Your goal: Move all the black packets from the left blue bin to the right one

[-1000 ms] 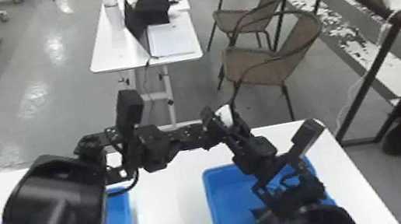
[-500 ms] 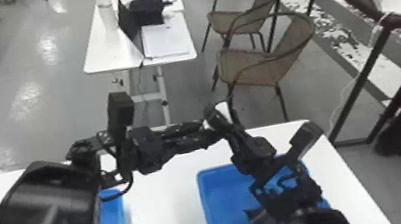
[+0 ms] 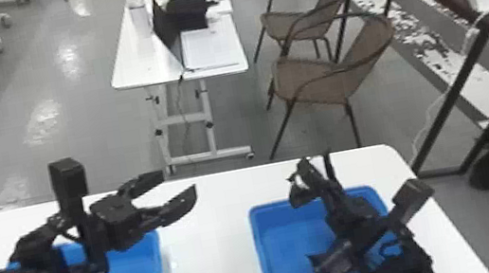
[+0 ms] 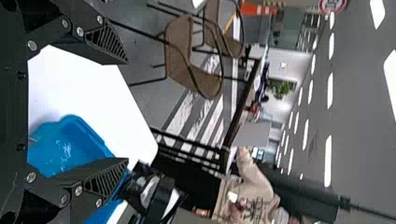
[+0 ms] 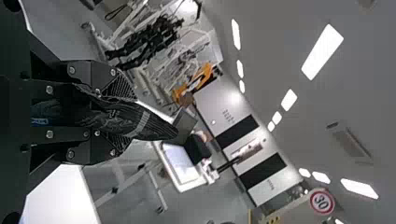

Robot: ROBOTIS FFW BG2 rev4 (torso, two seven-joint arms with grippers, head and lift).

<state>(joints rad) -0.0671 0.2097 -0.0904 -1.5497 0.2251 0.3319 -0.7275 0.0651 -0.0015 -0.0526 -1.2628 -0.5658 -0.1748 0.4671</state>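
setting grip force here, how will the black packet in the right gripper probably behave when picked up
The black packet looks floppy and likely to crumple, as its surface is creased where the right gripper pinches it. It may be slightly slippery, given the faint sheen on its folds. With that uneven, wrinkled shape, it seems unlikely to roll.

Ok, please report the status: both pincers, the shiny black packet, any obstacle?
Left black two-finger pincer open, empty. Right pincer shut on shiny black packet. Black right arm hides part of right rectangular blue bin.
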